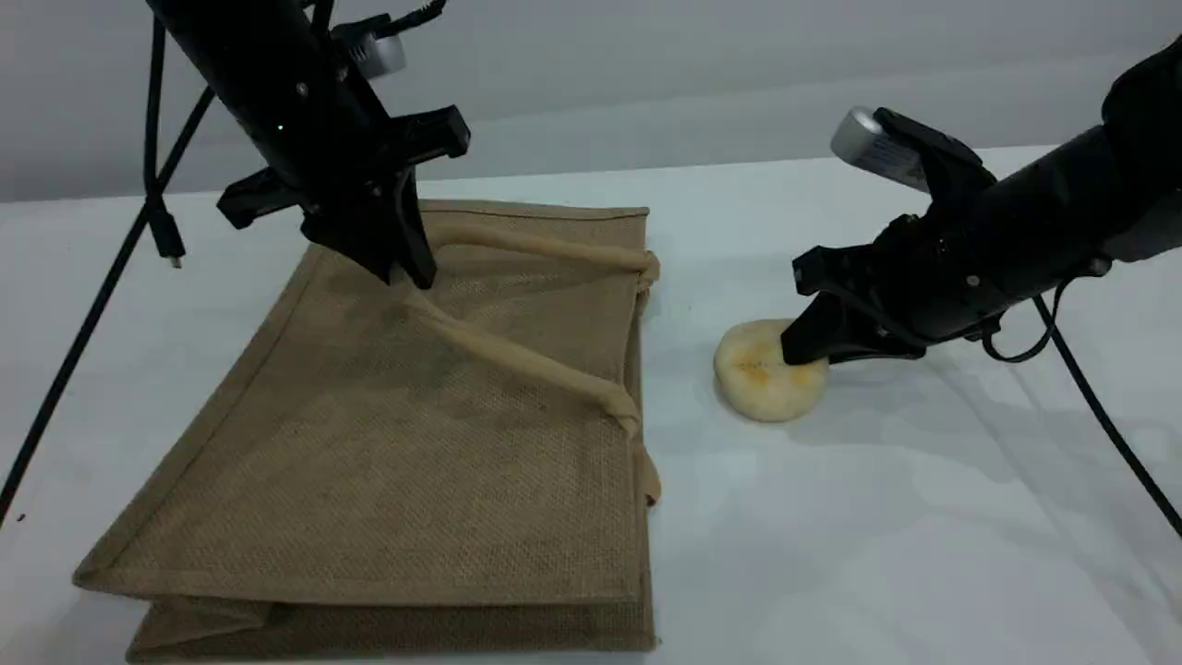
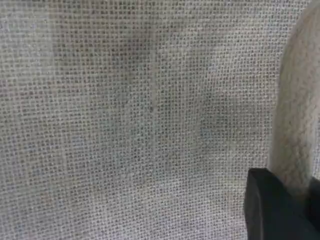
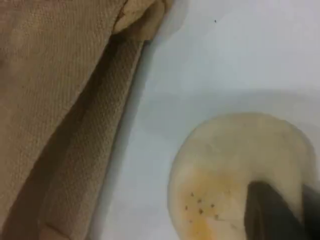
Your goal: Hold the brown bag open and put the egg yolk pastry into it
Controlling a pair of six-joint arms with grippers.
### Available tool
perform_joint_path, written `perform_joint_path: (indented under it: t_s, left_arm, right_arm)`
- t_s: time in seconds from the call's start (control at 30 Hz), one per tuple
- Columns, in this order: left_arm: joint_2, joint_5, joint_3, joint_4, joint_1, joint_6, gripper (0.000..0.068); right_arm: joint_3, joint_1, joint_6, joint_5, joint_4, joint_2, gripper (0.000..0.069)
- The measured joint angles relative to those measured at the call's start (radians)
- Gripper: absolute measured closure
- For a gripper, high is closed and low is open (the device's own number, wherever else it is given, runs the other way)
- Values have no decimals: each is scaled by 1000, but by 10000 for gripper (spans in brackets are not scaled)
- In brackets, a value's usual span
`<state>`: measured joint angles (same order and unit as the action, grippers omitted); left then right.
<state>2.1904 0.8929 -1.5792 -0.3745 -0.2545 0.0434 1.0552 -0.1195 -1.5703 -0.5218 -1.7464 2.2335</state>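
The brown bag [image 1: 388, 443] lies flat on the table, its mouth toward the right. My left gripper [image 1: 414, 268] stands at its far edge, shut on the top of the beige loop handle [image 1: 526, 360]. Up close, the left wrist view shows the weave [image 2: 125, 115], the handle [image 2: 295, 125] and one dark fingertip [image 2: 272, 210]. The egg yolk pastry [image 1: 762, 379] rests on the table to the right of the bag. My right gripper [image 1: 802, 349] is down on its right side, shut on it. In the right wrist view a fingertip [image 3: 270, 210] covers part of the pastry [image 3: 235, 165], with the bag [image 3: 55, 100] at left.
A black cable [image 1: 92, 305] hangs down the left side beside the bag. Another cable [image 1: 1108, 434] trails from the right arm across the white table [image 1: 923, 536]. A grey wall runs along the back.
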Motion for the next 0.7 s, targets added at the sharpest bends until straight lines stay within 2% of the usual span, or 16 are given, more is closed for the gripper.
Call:
perform_joint_path:
  t_s: [0.33,0.6,0.7]
  left_arm:
    - [-96,122,-8,8,0,102,598]
    - [-217,313,-110,9,0,274,598]
    - [-243,337,-175,3,0,325,598]
  right_arm:
    - [-2,0,18,-1,39,-81,664]
    - [-2,1,249,-11,327,-310,664]
    - [-2,1,352,-30,438,-410,664]
